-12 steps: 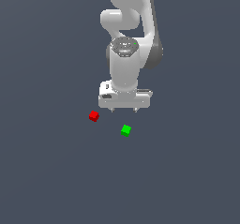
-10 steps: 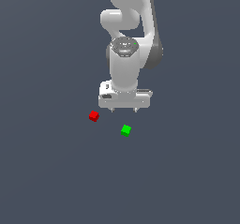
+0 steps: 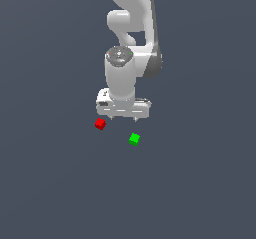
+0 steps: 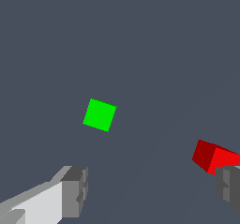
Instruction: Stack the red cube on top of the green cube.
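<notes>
- Tool (image 3: 123, 117) hangs above the worktop (image 3: 200, 183), fingers spread apart and empty; red cube (image 3: 100, 124) just beside it, green cube (image 3: 134, 139) near.
- Wrist view shows red cube beside one fingertip (image 4: 228, 185).

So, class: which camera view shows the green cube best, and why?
The wrist view: the green cube appears large and unobstructed between the open gripper's fingers. The exterior view shows it only as a tiny speck, apart from the red cube.
</notes>
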You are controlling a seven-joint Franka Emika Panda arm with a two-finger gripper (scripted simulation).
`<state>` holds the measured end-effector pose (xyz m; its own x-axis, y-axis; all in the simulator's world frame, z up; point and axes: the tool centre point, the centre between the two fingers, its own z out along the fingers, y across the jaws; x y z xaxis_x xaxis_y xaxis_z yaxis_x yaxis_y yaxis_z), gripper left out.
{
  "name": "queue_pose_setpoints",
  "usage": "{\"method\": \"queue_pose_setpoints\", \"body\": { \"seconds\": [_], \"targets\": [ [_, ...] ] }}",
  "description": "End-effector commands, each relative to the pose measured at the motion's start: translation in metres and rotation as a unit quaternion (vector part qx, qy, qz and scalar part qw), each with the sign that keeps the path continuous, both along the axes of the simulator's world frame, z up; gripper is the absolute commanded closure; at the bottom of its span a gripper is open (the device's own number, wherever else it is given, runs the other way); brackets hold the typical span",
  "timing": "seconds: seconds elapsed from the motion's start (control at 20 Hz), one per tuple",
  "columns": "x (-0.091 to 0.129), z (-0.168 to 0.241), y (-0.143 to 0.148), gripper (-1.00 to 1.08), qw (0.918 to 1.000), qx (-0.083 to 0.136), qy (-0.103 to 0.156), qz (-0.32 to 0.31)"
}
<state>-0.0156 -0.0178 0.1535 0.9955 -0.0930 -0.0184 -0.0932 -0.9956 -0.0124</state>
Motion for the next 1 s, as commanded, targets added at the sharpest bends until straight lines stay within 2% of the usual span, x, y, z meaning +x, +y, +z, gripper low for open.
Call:
{"method": "queue_pose_setpoints", "body": {
  "seconds": [0.0,0.3,0.5,0.7,0.95],
  "targets": [
    [-0.006,-0.012,-0.02,-0.92,0.9997,-0.002,-0.001,-0.022],
    [-0.03,-0.048,-0.079,-0.92,0.9958,-0.006,-0.004,-0.091],
    [-0.045,-0.067,-0.108,-0.92,0.9921,-0.008,-0.006,-0.125],
    [-0.055,-0.078,-0.124,-0.92,0.9892,-0.009,-0.007,-0.146],
    [-0.058,-0.083,-0.13,-0.92,0.9881,-0.009,-0.007,-0.153]
  ]
}}
